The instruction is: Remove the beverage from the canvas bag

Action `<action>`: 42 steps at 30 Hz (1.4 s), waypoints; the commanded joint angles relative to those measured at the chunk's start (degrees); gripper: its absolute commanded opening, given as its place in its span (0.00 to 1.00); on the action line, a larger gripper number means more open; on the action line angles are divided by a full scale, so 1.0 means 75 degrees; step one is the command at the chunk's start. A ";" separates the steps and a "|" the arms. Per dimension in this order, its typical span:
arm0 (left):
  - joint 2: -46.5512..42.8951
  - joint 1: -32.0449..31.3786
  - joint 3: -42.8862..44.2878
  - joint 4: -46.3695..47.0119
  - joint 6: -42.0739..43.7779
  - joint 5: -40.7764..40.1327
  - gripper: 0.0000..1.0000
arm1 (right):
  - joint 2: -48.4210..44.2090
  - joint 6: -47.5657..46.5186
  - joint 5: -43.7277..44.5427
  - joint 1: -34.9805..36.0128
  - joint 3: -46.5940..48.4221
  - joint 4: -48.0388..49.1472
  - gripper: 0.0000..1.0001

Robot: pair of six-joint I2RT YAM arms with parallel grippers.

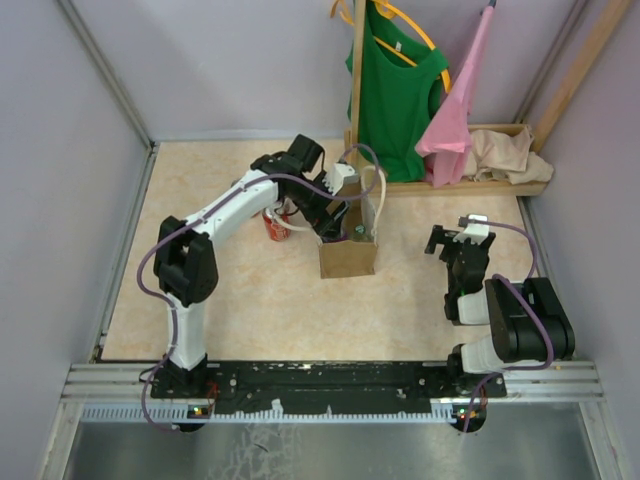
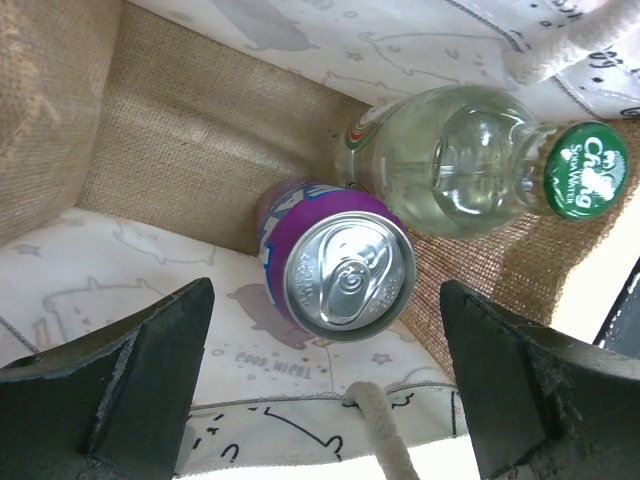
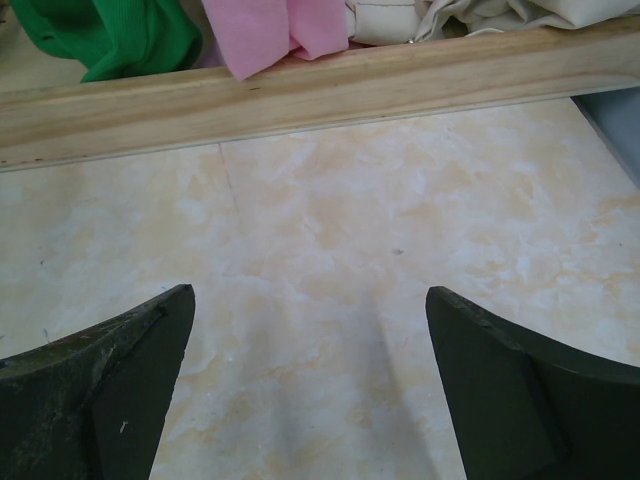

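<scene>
The canvas bag (image 1: 348,258) stands upright mid-table, tan with white rope handles (image 2: 386,442). In the left wrist view I look down into it: a purple can (image 2: 336,266) with a silver top stands beside a clear glass bottle (image 2: 455,170) with a green cap (image 2: 586,168). My left gripper (image 1: 338,228) hovers over the bag's mouth; in its wrist view the left gripper (image 2: 325,390) is open and empty, its jaws apart on either side below the purple can. My right gripper (image 1: 450,243) is open and empty over bare table to the right of the bag, as its wrist view (image 3: 310,390) shows.
A red can (image 1: 276,227) stands on the table left of the bag, under my left arm. A wooden rack (image 1: 470,186) at the back right holds a green shirt (image 1: 397,95), a pink cloth (image 1: 455,110) and a beige cloth heap (image 1: 508,152). Its wooden rail (image 3: 300,95) lies ahead of my right gripper.
</scene>
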 commanded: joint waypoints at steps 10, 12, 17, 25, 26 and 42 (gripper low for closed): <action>0.0280 -0.0170 -0.0159 -0.0157 0.0350 0.0353 0.99 | 0.0007 0.0012 0.0020 -0.0013 0.0157 0.0388 0.99; 0.0345 -0.0175 -0.0193 -0.0167 0.0339 0.0346 0.99 | 0.0004 0.0006 0.0029 -0.0012 0.0157 0.0388 0.99; 0.0552 -0.0169 -0.0182 -0.0154 0.0339 0.0240 0.99 | 0.0004 0.0012 0.0029 -0.0014 0.0157 0.0390 0.99; 0.0792 -0.0181 -0.0021 0.0039 0.0281 0.0260 0.93 | 0.0004 0.0006 0.0023 -0.0012 0.0157 0.0388 0.99; 0.0830 -0.0176 0.0024 0.0038 0.0275 0.0253 0.85 | 0.0004 0.0011 0.0023 -0.0014 0.0157 0.0388 0.99; 0.0381 -0.0152 0.1020 0.0878 -0.0024 -0.0349 0.00 | 0.0004 0.0009 0.0025 -0.0012 0.0157 0.0390 0.99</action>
